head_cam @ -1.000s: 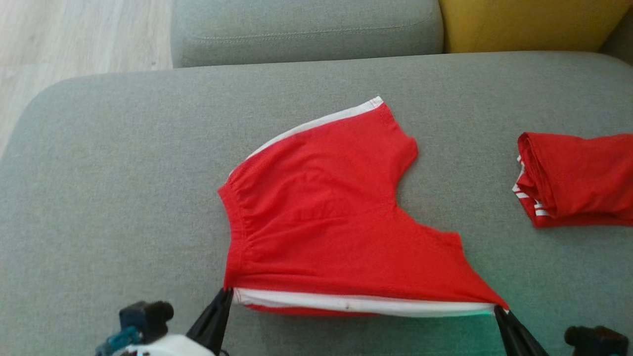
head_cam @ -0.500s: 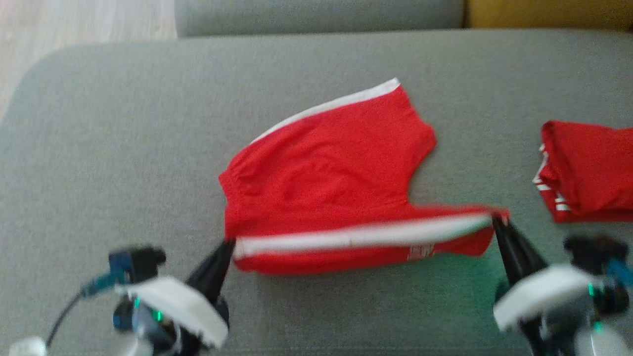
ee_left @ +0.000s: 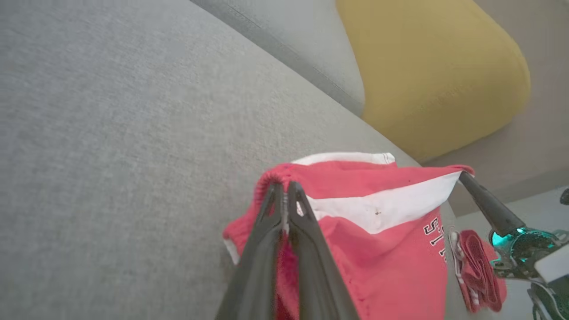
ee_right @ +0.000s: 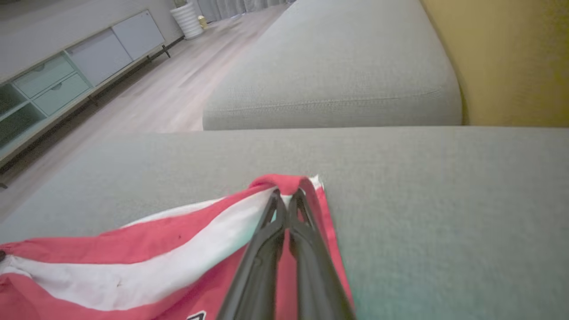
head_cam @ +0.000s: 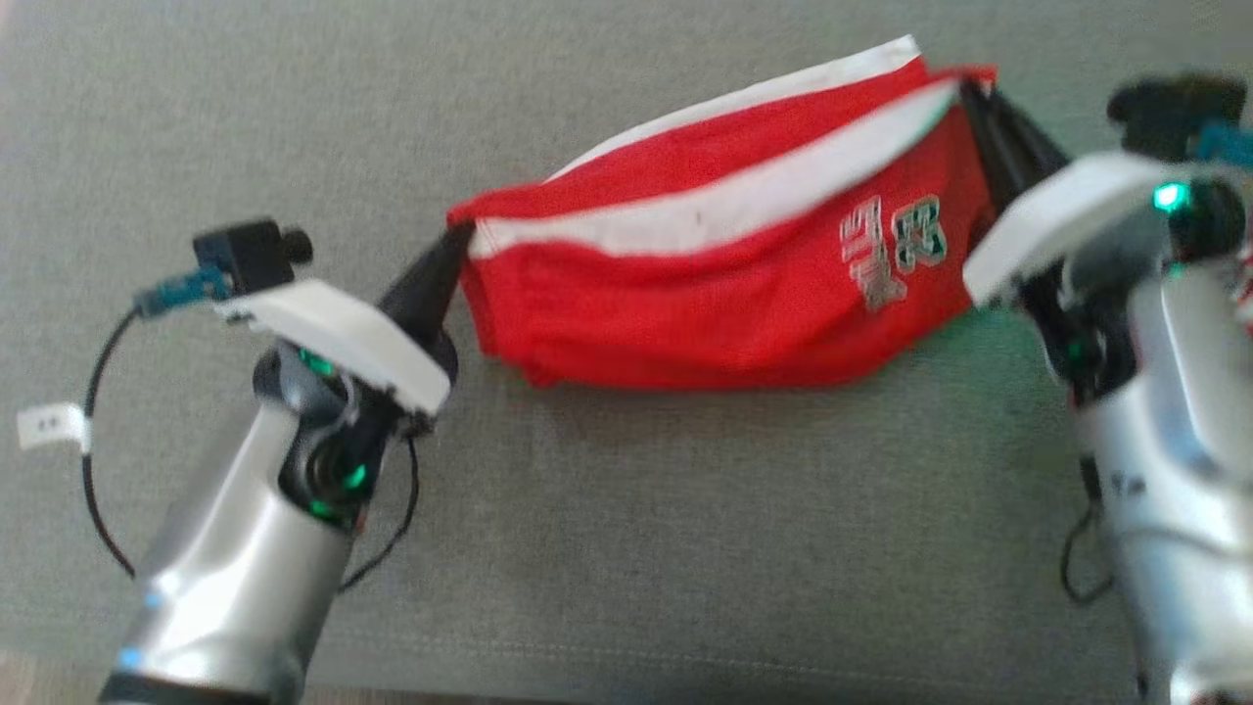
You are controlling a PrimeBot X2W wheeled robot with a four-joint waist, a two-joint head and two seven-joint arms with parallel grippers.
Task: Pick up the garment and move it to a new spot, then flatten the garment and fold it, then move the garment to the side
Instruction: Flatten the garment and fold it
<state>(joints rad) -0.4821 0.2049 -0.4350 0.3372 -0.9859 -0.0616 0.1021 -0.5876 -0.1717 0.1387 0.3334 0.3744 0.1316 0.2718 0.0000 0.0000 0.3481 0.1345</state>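
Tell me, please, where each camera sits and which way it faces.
Head view: from the head, down onto the red shorts on the grey sofa; left gripper and right gripper show.
Left wrist view: along its shut fingers, toward a yellow cushion.
Right wrist view: along its fingers, toward a cabinet.
Shared: all show the red shorts.

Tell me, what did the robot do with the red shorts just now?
The left gripper and right gripper carried the near, white-striped edge of the red shorts away from the robot, over the far half, folding them; printing now faces up. Both stayed shut on that edge, and the far half stayed on the grey sofa cushion.
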